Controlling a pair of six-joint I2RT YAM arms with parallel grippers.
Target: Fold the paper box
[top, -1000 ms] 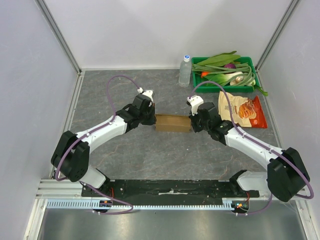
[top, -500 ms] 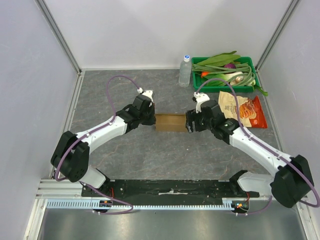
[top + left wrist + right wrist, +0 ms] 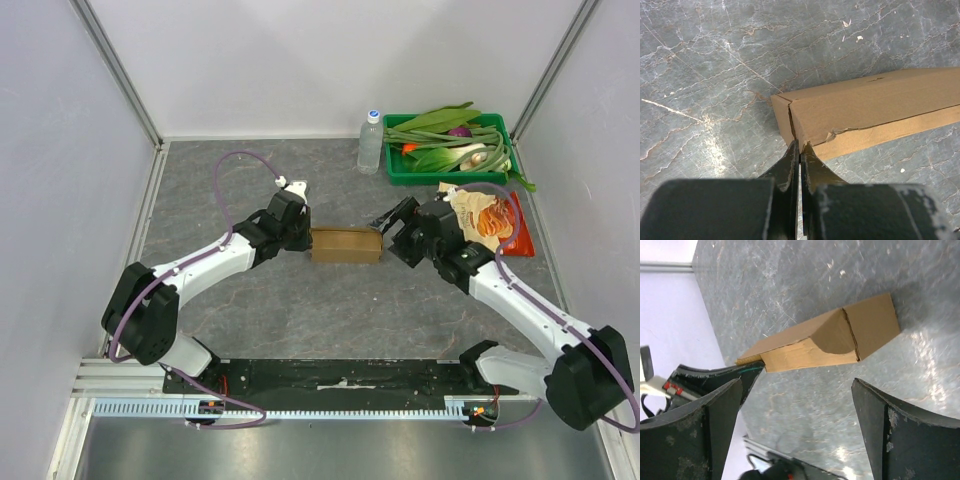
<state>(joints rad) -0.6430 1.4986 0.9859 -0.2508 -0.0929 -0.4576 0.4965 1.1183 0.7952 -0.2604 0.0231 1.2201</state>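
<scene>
Left end effector (image 3: pixel 800 150) is staying pressed together, tips butting the left end of the paper box (image 3: pixel 346 244) lying mid-desk (image 3: pixel 300 305), while right end effector (image 3: pixel 392 232) is now spreading wide and backing off the tucked right end, suggesting that flap is holding; snack bag (image 3: pixel 490 222) lying beyond.
</scene>
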